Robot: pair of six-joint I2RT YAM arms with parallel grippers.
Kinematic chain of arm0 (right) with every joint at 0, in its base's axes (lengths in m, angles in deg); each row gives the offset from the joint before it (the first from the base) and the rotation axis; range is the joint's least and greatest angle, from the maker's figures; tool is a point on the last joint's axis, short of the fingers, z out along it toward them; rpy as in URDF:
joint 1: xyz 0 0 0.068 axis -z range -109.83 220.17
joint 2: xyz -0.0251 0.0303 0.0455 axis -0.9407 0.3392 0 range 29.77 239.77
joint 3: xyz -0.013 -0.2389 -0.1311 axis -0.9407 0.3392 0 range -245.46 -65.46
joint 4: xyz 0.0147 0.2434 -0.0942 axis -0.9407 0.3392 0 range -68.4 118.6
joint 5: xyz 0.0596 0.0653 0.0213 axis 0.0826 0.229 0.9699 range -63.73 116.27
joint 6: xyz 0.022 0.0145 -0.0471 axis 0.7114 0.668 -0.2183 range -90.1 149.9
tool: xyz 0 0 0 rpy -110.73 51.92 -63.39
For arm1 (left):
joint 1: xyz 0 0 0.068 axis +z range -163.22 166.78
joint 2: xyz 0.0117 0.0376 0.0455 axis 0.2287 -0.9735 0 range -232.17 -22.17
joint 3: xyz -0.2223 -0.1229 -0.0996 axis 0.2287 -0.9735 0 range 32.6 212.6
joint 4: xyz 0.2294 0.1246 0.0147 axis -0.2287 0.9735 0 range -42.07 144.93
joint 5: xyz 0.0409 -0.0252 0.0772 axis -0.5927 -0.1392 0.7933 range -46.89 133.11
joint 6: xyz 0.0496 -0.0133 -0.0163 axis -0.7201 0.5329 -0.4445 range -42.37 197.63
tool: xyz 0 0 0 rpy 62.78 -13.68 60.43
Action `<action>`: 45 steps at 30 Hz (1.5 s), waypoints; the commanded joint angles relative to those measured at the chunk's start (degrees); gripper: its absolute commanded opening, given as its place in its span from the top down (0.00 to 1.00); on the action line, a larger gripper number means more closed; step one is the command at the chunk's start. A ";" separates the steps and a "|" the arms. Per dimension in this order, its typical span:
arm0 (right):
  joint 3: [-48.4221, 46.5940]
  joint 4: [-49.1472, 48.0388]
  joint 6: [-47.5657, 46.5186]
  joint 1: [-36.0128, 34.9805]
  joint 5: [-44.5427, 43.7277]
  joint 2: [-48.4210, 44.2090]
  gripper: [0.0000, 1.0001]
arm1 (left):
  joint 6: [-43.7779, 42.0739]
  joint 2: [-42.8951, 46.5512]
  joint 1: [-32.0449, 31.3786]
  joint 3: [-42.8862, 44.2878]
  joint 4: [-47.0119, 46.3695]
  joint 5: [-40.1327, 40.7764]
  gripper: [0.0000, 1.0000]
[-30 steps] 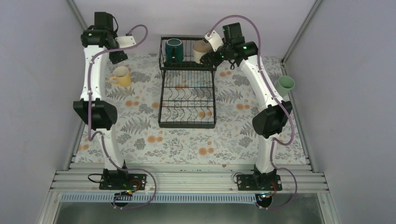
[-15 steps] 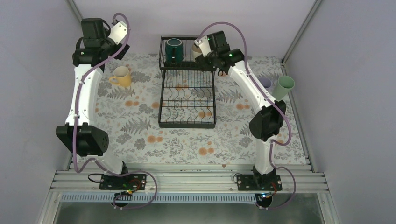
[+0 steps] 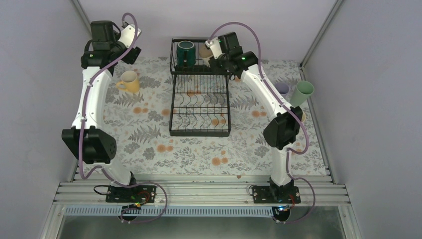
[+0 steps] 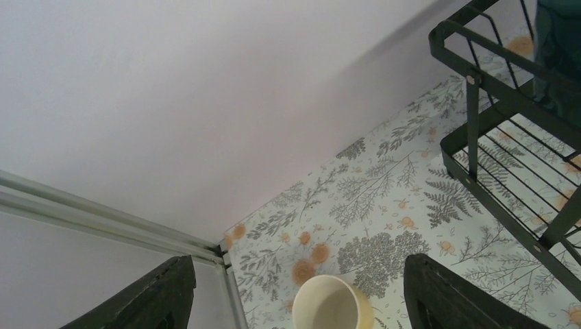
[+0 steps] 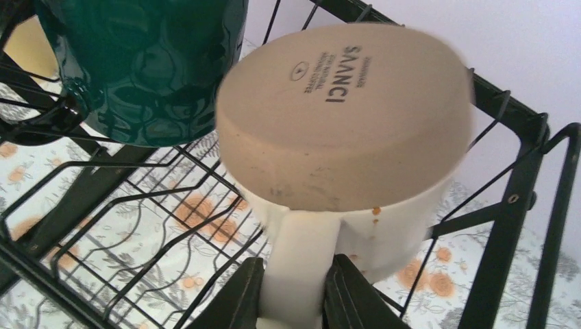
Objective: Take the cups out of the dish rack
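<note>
**Soft, even light, a little blur up close**

The light is diffuse, without hard glare. In the top view the dish rack (image 3: 199, 134) throws only faint shadows on the table (image 3: 149, 144). In the left wrist view the wall (image 4: 205, 103) looks washed out and the dark fingers (image 4: 154, 298) lose detail. In the right wrist view the tan cup (image 5: 346, 116) is smeared at its edge; the dark green cup (image 5: 144, 62) carries dull reflections.

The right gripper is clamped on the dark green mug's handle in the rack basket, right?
No, the right gripper is clamped on the handle of the cream mug, beside the dark green mug in the dish rack basket. The right wrist view shows it.
</note>
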 commanded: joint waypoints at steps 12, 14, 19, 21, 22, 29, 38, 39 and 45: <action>-4.53 -1.71 -2.50 0.22 0.81 -1.55 0.97 | 3.76 5.24 -2.87 -0.47 -2.14 -9.53 0.24; -3.87 -3.93 -2.61 0.62 1.53 -3.06 0.97 | 4.49 6.16 -3.60 -0.69 -2.80 -10.73 0.24; -4.63 -8.99 -2.72 1.77 3.81 -6.23 0.97 | 9.78 8.43 -3.77 -2.19 -7.95 -20.22 0.16; -5.01 -10.46 -2.35 2.46 5.35 -7.63 0.97 | 13.29 8.55 -3.77 -3.14 -10.23 -25.63 0.14; -5.13 -11.13 -2.13 2.80 6.19 -8.38 0.97 | 14.68 8.28 -3.77 -3.46 -11.15 -28.01 0.13; -5.19 -13.96 -0.13 6.55 11.12 -11.71 0.97 | 26.14 5.38 -3.78 -9.22 -22.87 -44.25 0.13; -4.20 -16.27 10.14 13.60 29.79 -13.89 0.97 | 53.31 1.69 -4.89 -24.63 -65.76 -60.79 0.08; -3.88 -16.95 11.44 14.14 32.36 -14.23 0.97 | 57.55 0.76 -5.37 -25.21 -71.52 -61.96 0.07; 1.81 -24.52 20.73 17.06 47.72 -16.90 0.97 | 73.80 -4.98 -8.52 -25.43 -92.01 -62.09 0.06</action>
